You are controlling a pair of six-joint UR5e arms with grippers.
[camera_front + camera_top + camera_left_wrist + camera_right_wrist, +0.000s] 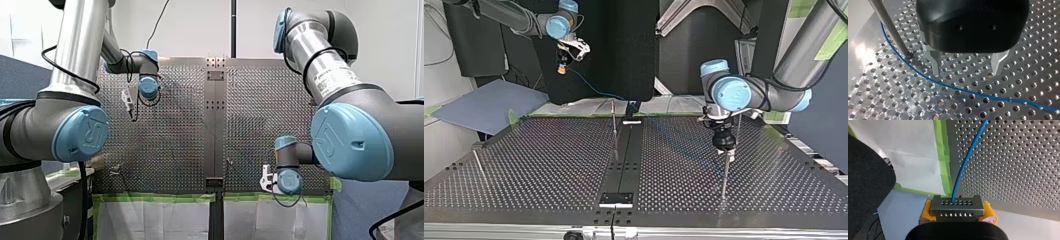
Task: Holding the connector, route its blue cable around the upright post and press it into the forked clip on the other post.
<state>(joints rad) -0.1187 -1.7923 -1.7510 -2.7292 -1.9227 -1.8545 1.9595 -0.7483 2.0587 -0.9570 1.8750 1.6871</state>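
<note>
Step in hand, as judged: routing, early stage; clipping not yet done. A grey metal connector block with rows of holes [956, 205] is clenched between the yellow pads of the right gripper [957, 216]. It is held up off the perforated metal table [549, 165], at the upper left of the top view. A thin blue cable [961, 168] is seen leaving the connector's face and running ahead of that gripper across the table.

In the left wrist view the cable is laid slack on the table. It is curved just beside the base of a thin upright metal post [889, 26] and passed ahead of the left gripper [966, 67]. That gripper's metal fingers [934, 62] are spread apart with nothing between them. Whether the cable touches the post cannot be told.

Next move, as judged: the connector is to be carried so that the slack is drawn snug round the post, then the cable is to be lowered into the fork. Gentle tension is called for, so that the cable is not dragged off the post. The released left gripper may be needed to pin the cable.

Counts: two arms, two grippers, one connector, one blue cable. In the top view four thin posts are counted:
- centre post [614, 125]
- right post [724, 172], just below the left gripper in the frame's right half
- short left post [478, 162]
- back right post, just behind the left gripper

The forked clip is too small to be made out.
</note>
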